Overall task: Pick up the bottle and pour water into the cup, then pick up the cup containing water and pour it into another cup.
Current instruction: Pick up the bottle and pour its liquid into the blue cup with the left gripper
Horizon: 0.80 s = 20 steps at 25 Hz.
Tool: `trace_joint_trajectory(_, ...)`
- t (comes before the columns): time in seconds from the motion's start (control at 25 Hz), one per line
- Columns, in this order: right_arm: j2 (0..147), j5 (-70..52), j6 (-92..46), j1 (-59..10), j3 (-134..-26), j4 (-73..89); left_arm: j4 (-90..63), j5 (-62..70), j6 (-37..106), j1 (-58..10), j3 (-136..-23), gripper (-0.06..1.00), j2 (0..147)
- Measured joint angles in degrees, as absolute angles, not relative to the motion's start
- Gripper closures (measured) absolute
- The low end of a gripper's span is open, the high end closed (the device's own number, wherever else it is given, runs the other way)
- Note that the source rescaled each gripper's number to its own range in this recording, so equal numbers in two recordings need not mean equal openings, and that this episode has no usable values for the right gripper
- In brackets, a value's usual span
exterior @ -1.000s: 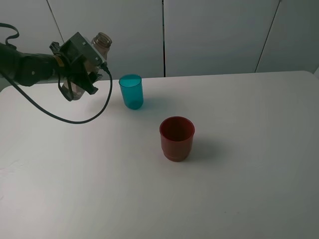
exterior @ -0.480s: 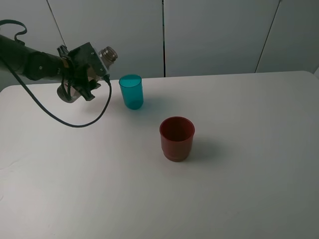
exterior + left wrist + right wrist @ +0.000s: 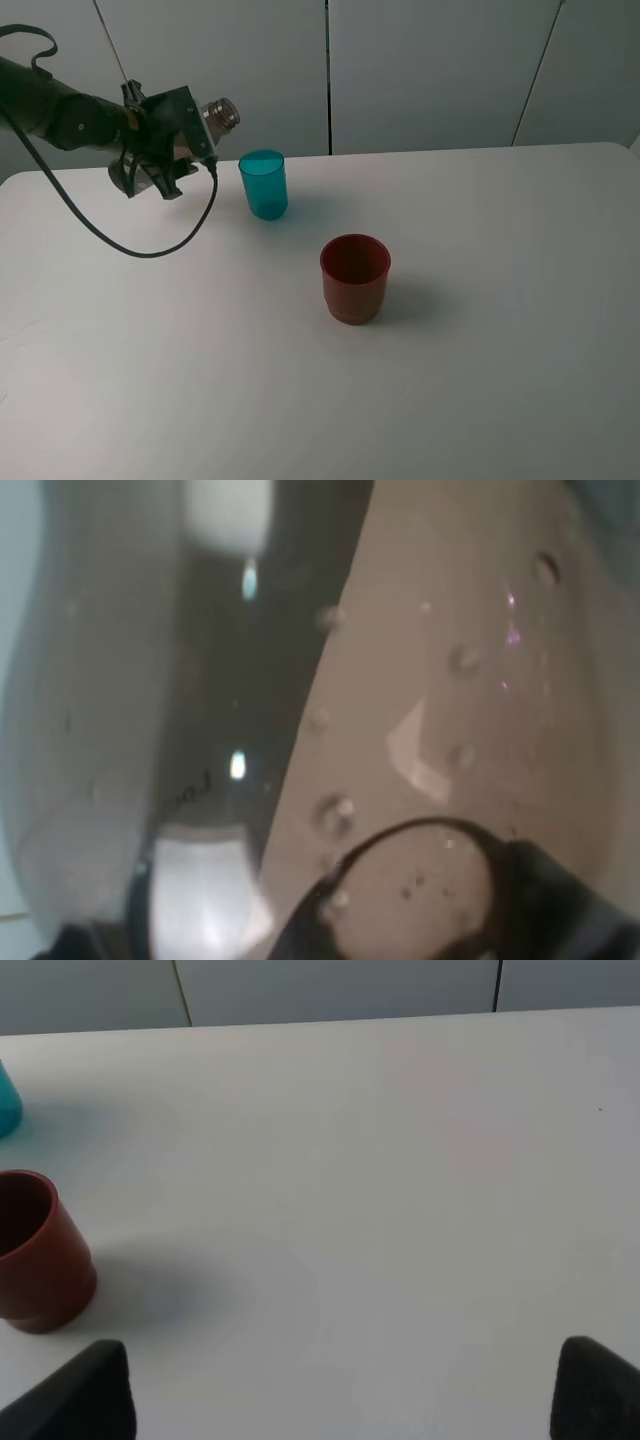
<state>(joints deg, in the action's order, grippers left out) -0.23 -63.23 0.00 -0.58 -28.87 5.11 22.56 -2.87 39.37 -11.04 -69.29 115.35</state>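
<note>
Bottle [image 3: 219, 113] sits tilted, clamped in left gripper [image 3: 155, 170], near cup [image 3: 263, 184].

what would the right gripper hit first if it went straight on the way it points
Probably only the white table top; the line of the open right gripper looks free. The wide dark red plastic cup and the small teal translucent tumbler stand off to the side, though depth is unclear.

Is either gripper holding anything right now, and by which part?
The left gripper grips the smoky grey-brown translucent plastic bottle around its body, below the neck. The right gripper is open and empty.
</note>
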Motion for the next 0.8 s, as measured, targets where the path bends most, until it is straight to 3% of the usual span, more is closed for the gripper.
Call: trace_joint_trajectory(0.8,-0.23,-63.23,0.0,-0.58,-28.87,5.11,27.55,4.75,40.81,-12.53,-74.7,0.93,117.27)
